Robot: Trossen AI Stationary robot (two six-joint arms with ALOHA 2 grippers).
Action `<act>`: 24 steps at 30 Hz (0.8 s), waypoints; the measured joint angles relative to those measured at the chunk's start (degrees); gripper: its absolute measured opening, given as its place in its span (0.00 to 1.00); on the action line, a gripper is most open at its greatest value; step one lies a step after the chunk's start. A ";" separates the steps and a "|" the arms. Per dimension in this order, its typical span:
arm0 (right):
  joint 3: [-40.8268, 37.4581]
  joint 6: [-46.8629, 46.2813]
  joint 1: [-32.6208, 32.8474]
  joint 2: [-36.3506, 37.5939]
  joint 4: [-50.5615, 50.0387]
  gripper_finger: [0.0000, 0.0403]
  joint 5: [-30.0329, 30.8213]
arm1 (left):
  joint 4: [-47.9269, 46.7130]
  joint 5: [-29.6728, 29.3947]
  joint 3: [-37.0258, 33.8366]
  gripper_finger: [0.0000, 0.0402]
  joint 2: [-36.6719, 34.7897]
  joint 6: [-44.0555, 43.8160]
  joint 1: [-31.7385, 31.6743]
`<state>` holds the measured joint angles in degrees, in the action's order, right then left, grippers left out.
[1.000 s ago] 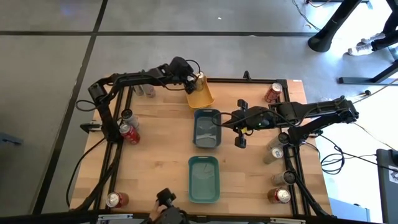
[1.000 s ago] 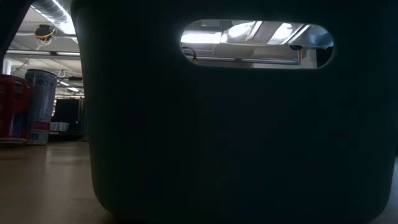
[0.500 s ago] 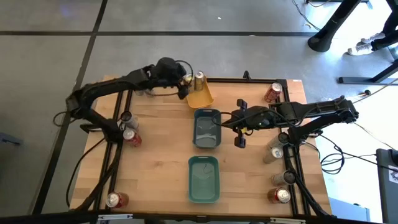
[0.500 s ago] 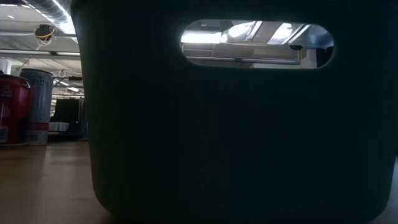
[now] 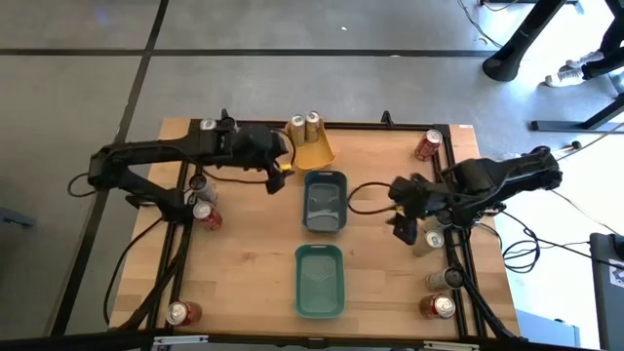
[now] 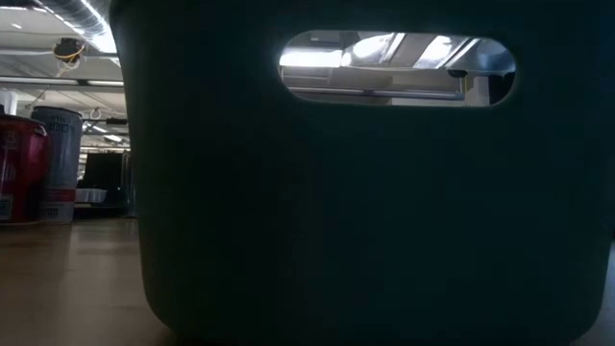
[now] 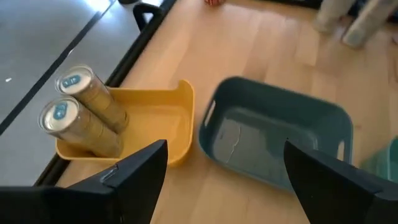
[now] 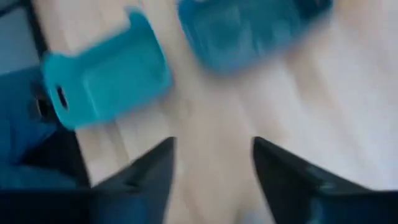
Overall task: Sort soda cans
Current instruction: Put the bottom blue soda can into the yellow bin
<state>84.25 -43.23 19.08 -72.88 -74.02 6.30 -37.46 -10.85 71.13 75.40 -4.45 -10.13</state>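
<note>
Two gold soda cans (image 7: 84, 115) (image 5: 304, 123) stand on their bases at the far end of the yellow tray (image 5: 314, 152). My left gripper (image 5: 281, 164) (image 7: 227, 180) hangs open just left of that tray with nothing between its fingers. My right gripper (image 5: 403, 210) (image 8: 221, 177) is open above bare wood right of the middle teal tray (image 5: 325, 202), and it holds nothing. Red cans (image 5: 427, 146) and grey cans (image 5: 429, 239) stand along the table's sides.
A second teal tray (image 5: 319, 281) lies near the front edge, and its dark wall (image 6: 365, 192) fills the low view. Cans stand at the left rail (image 5: 203, 200), the far left corner (image 5: 207, 125), the near left corner (image 5: 180, 312) and the near right corner (image 5: 439, 304). Bare wood lies left of the trays.
My left gripper has drawn back from the yellow tray toward the table's left and near side, rising, and the two gold cans stay standing in the tray. My right gripper has swung away from the middle teal tray toward the table's right edge, rolling and tipping downward.
</note>
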 joint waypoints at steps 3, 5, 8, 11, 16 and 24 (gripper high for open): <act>-0.76 -11.48 3.95 -0.04 -7.50 0.78 -3.71 | 0.66 -0.83 -0.72 0.77 0.04 -0.78 2.40; -2.07 -17.03 6.66 -0.02 -10.40 0.90 -5.22 | 1.34 -0.91 -1.38 0.77 0.12 -1.17 3.54; -4.09 -25.51 9.42 -0.11 -13.30 0.97 -5.06 | 2.04 -0.92 -2.23 0.77 0.13 -1.77 4.59; -6.49 -31.97 10.93 -0.09 -14.23 0.92 -4.69 | 2.12 -0.99 -2.90 0.77 0.13 -2.54 5.23; -9.82 -40.39 13.46 -0.09 -13.90 0.84 -7.56 | 2.24 -0.97 -3.21 0.77 0.13 -3.06 5.95; -14.06 -49.08 16.31 -0.11 -14.13 0.82 -9.78 | 2.68 -0.97 -3.21 0.77 0.13 -3.00 6.91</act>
<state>70.19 -92.31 35.39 -72.99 -88.15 -3.48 -34.79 -11.82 67.92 75.53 -7.46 -3.23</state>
